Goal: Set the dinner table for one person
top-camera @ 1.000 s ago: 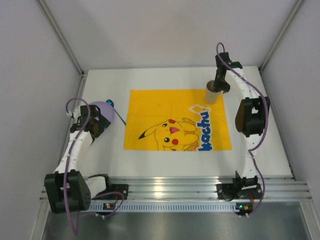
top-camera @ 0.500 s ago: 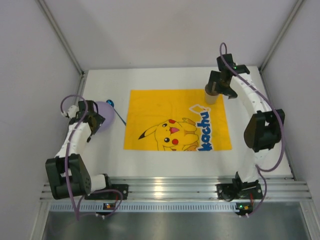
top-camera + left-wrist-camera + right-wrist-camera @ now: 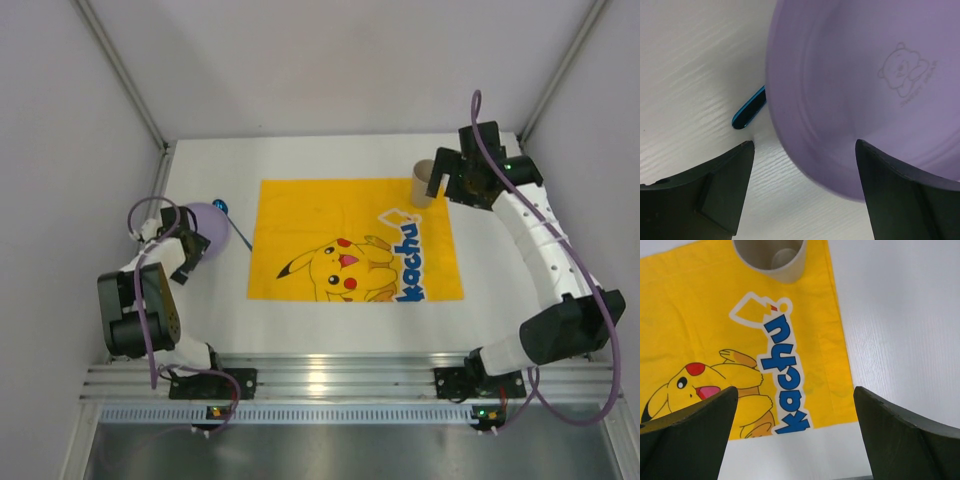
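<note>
A lilac plate (image 3: 207, 222) lies on the white dinner table (image 3: 520, 300), left of the yellow Pikachu cloth (image 3: 330, 215). My left gripper (image 3: 190, 250) is at the plate's near-left rim. In the left wrist view its jaws (image 3: 805, 200) stand open, with the plate (image 3: 865, 90) edge between them and no contact showing. A blue utensil (image 3: 223, 208) pokes out from under the plate. A beige cup (image 3: 425, 183) stands upright on the cloth's far right corner. My right gripper (image 3: 447, 180) hovers just right of it, open and empty, with the cup (image 3: 772, 260) ahead.
The cloth (image 3: 715, 330) covers the middle of the table. A silver aluminium rail (image 3: 330, 375) runs along the near edge by the arm bases. Grey walls close in on the left, right and far sides.
My right gripper has opened, let go of the cup and drawn back to the right of it. My left arm's elbow has folded back while its gripper stayed at the plate.
</note>
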Controlling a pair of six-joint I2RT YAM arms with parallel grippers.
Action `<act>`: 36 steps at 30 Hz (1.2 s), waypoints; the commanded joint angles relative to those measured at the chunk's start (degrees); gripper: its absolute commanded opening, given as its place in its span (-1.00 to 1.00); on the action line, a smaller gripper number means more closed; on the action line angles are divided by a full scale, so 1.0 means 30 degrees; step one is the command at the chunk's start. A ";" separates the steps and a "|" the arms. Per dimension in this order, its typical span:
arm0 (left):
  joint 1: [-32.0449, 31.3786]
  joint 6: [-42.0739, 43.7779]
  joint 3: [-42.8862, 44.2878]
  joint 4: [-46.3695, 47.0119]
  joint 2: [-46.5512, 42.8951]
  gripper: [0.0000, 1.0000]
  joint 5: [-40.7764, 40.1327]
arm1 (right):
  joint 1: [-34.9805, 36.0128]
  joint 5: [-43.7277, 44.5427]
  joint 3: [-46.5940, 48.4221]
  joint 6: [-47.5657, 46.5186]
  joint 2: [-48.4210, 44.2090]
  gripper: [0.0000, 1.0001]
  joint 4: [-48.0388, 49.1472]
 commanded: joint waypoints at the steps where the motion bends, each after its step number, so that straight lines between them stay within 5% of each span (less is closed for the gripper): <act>1: 0.0128 -0.0286 0.0098 0.2275 0.0756 0.74 0.0193 | 0.0028 -0.0122 -0.0861 -0.0093 -0.0828 0.99 -0.0060; 5: 0.0216 -0.0228 0.0507 0.2774 0.1838 0.51 -0.0071 | 0.0028 -0.0296 -0.1272 -0.0151 -0.1094 0.99 -0.0031; 9: 0.0537 0.0093 0.1064 0.3007 0.2807 -0.37 0.0657 | 0.0436 -0.0822 -0.0894 -0.0559 -0.1065 1.00 0.0261; 10: 0.0626 0.0211 0.1094 0.3153 0.2925 -0.79 0.0864 | 0.0960 -0.1057 -0.0718 -0.0765 -0.0862 0.99 0.0582; 12: 0.0743 0.0416 0.1298 0.3067 0.3335 -1.00 0.1041 | 0.2274 -0.1700 -0.0047 -0.1407 -0.0540 0.99 0.1254; 20: 0.0891 0.2933 0.2907 0.1020 0.1084 -1.00 0.1569 | 0.6149 -0.1703 0.3882 -0.1706 0.2977 1.00 0.1287; 28: 0.0803 0.1797 0.5195 -0.1240 -0.1614 -1.00 0.4346 | 0.6180 -0.0769 0.2011 -0.1587 0.1749 0.99 0.1523; 36: -0.0863 0.0827 0.3966 0.0721 -0.1968 -1.00 0.7863 | 0.6180 -0.0329 -0.0040 -0.1265 -0.1000 1.00 0.0761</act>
